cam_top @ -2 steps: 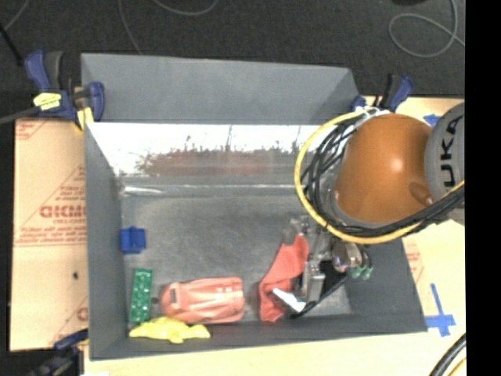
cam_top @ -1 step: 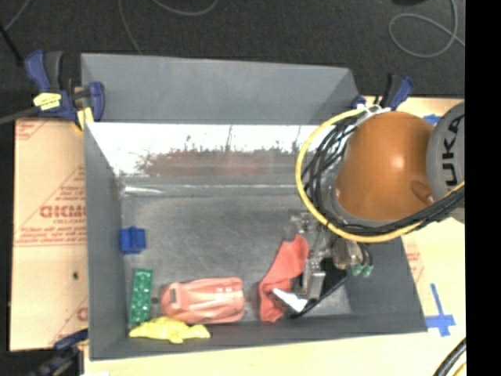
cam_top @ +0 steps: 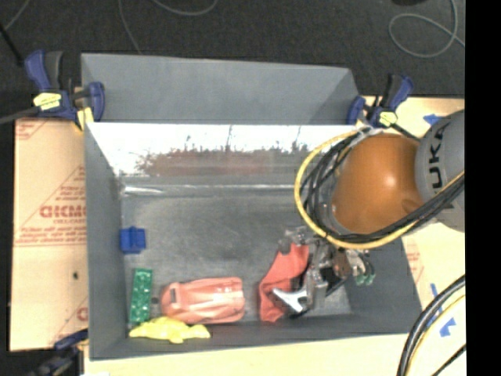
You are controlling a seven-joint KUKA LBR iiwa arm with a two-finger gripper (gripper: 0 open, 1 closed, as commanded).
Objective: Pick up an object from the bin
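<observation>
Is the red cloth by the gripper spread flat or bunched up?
Bunched up: the red cloth rises in creased folds beside the gripper.

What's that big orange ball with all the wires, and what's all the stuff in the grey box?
The orange ball is a cover on a robot arm that reaches in from the right. One camera looks down from above. At the arm's end is a gripper, its grabbing hand, low in the grey bin right by a crumpled red thing. I can't tell whether it has hold of it. At the left lie a blue block, a green strip, a pink flat thing and a yellow lump.
</observation>
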